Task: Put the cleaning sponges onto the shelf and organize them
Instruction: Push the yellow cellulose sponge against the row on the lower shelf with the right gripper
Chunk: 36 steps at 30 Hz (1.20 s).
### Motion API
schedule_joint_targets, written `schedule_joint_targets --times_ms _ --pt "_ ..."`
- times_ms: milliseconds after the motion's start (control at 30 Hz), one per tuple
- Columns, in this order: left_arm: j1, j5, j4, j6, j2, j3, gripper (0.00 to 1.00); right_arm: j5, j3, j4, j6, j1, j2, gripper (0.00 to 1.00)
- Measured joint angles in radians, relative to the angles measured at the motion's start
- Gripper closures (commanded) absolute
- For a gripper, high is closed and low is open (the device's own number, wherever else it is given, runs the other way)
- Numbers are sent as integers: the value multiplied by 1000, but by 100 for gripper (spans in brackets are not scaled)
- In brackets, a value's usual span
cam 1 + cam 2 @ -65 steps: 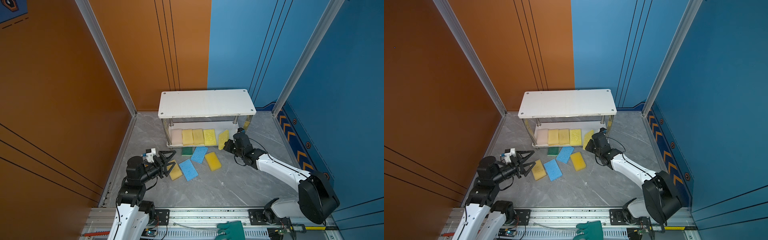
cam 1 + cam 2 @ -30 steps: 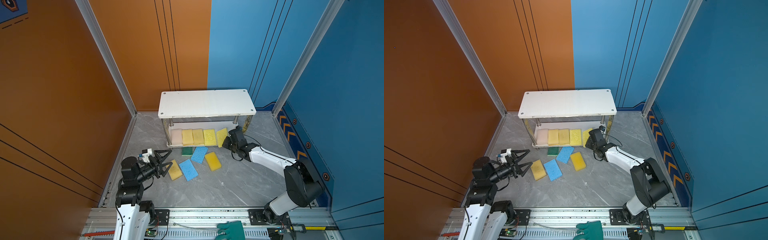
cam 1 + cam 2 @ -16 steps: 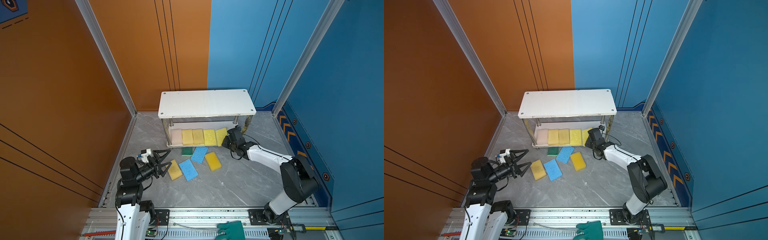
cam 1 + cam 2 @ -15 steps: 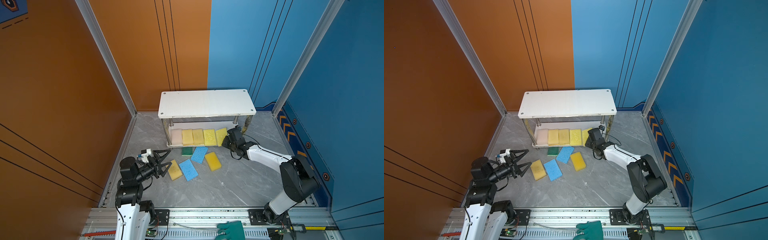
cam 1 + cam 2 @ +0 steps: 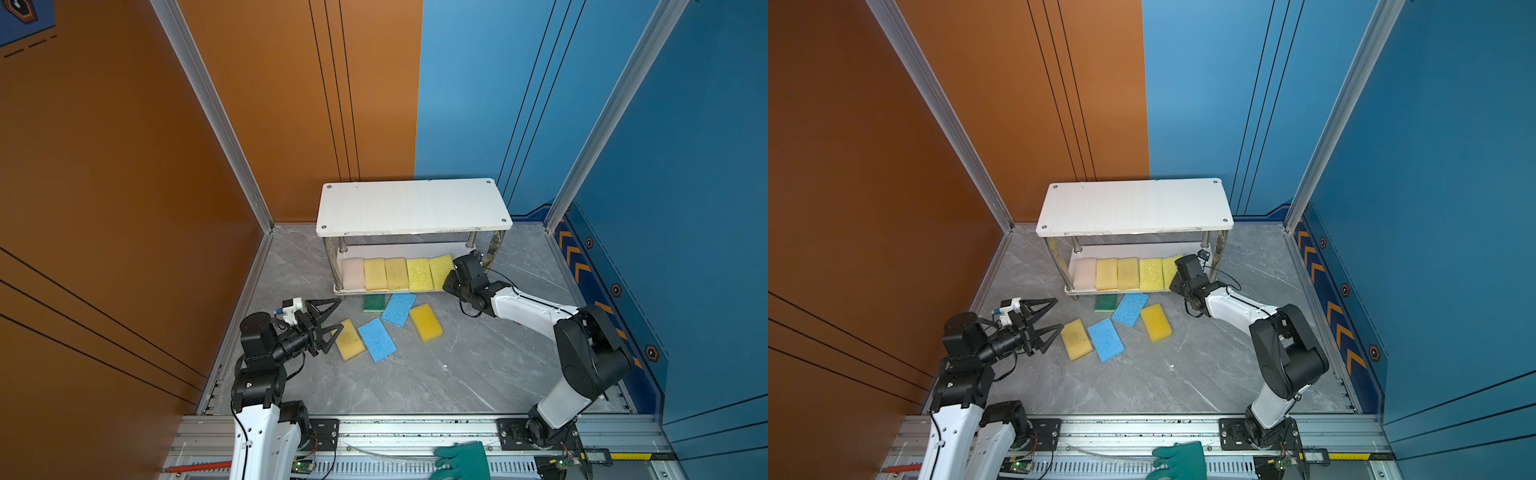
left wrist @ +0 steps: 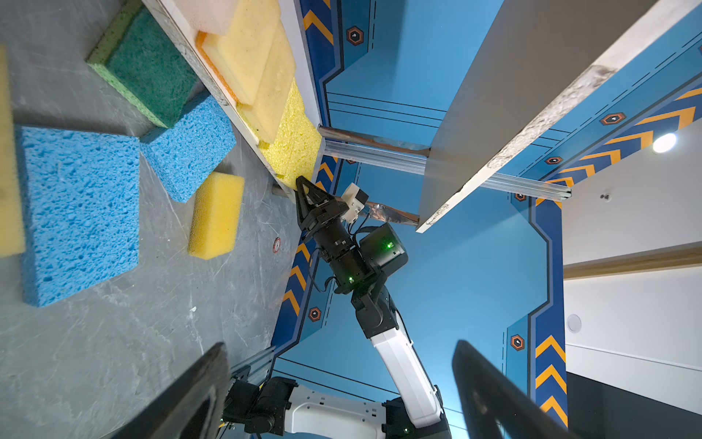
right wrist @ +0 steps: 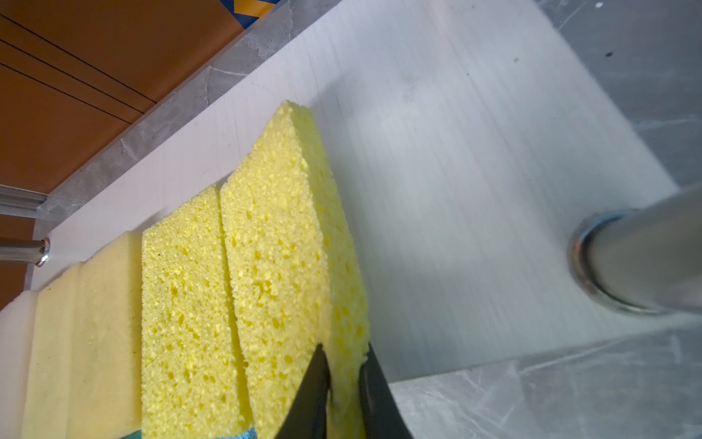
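Progress roughly half, judging by layout. Counted five of ten cleaning sponges on lower board of two-tier white shelf with shiny chrome posts. Left to right: pale pink-beige foam block, two smooth pale yellow pads, bright yellow open-pored slab, second bright yellow open-pored slab, tilted beside its neighbour, not yet flat. Noted right end effector clenched on near corner of that tilted slab. Remaining on grey marbled counter, near side of shelf: dark green scouring pad, two coarse light blue porous rectangles, two thick rounded yellow foam blocks. Noted left end effector released, spread wide, just beside leftmost yellow block, grasping nothing.
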Motion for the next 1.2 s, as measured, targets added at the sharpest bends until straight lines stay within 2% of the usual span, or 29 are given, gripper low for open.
schedule_joint_targets --times_ms 167,500,667,900,1200 --pt "5 2 0 0 0 0 8 0 0 0 13 0 0 67" --pt "5 3 0 -1 0 0 8 -1 0 0 18 -3 0 61" --pt "5 3 0 -5 0 0 8 -1 0 -1 26 -7 0 51" --pt "5 3 0 -9 0 0 8 -1 0 -3 29 -8 0 46" --pt "5 4 1 -12 0 0 7 -1 2 -7 36 -11 0 27"
